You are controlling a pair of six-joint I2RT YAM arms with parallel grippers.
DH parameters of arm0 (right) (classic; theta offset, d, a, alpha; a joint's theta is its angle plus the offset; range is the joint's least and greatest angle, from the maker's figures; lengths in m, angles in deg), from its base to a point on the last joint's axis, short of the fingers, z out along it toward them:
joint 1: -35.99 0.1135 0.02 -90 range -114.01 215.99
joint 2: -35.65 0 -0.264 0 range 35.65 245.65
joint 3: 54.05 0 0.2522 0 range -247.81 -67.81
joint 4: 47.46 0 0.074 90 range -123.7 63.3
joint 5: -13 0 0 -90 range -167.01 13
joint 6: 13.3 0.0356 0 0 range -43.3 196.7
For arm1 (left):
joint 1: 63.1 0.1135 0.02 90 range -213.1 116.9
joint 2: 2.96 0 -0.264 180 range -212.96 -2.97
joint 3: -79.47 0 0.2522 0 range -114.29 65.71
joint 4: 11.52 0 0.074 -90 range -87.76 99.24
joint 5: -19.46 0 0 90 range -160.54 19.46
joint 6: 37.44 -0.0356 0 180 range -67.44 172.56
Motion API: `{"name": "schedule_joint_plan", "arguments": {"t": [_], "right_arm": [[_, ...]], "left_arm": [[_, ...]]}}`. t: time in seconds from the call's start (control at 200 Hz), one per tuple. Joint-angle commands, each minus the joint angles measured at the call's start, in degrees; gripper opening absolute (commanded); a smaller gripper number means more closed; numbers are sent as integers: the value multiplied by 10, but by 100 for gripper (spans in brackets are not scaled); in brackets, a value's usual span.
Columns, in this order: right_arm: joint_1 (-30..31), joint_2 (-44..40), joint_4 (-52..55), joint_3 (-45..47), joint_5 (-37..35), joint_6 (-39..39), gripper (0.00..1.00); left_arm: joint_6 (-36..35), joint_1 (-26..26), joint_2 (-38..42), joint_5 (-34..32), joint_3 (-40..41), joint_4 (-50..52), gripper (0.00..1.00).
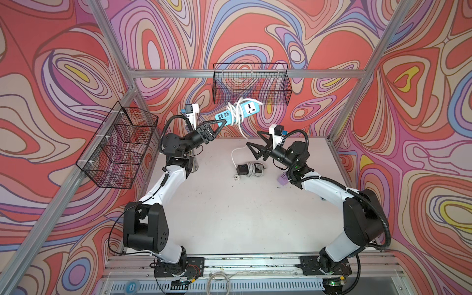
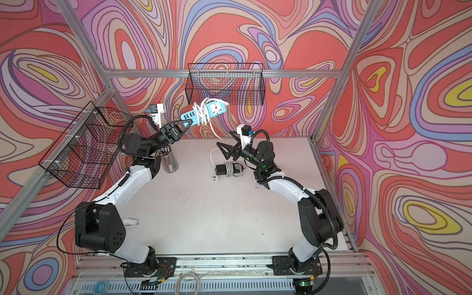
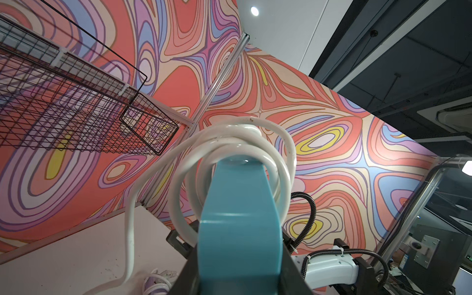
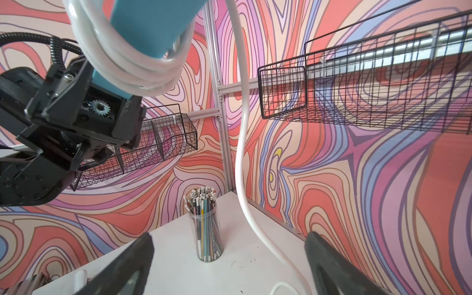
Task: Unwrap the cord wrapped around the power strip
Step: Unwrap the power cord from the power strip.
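**Blue power strip (image 1: 251,109) held aloft**

Left gripper (image 1: 222,124) clamps the power strip's end. White cord (image 1: 236,112) coils round it just beyond those jaws; its tail hangs before the right gripper's (image 1: 252,138) wide-open, empty jaws.

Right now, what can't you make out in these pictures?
- Both top views: cord loops overlap, count unclear.
- A top view: plug too small for detail.
- A top view: purple thing half hidden by right arm.
- Right wrist view: strip cut off at the edge.
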Motion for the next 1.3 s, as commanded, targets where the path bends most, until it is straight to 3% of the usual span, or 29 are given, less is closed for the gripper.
{"name": "schedule_joint_plan", "arguments": {"t": [0.0, 0.25, 0.686, 0.766, 0.891, 1.117, 1.297], "right_arm": [[3, 27, -89, -30, 14, 22, 96], [4, 88, -87, -102, 40, 44, 91], [4, 152, -42, -176, 79, 94, 60], [4, 155, -24, -188, 84, 95, 43], [4, 152, 4, -197, 87, 93, 0], [-7, 130, 64, -194, 95, 85, 0], [-32, 121, 81, -169, 118, 104, 0]], "left_arm": [[10, -12, 4, 3, -29, -54, 0], [10, -28, 5, 12, -32, -54, 0], [-9, -32, 15, 29, -34, -43, 0], [-22, -32, 18, 32, -33, -32, 0], [-62, -31, 31, 36, -26, -1, 0], [-228, -23, 72, 37, -10, 146, 0], [-294, 1, 86, 51, 12, 135, 0]]}}
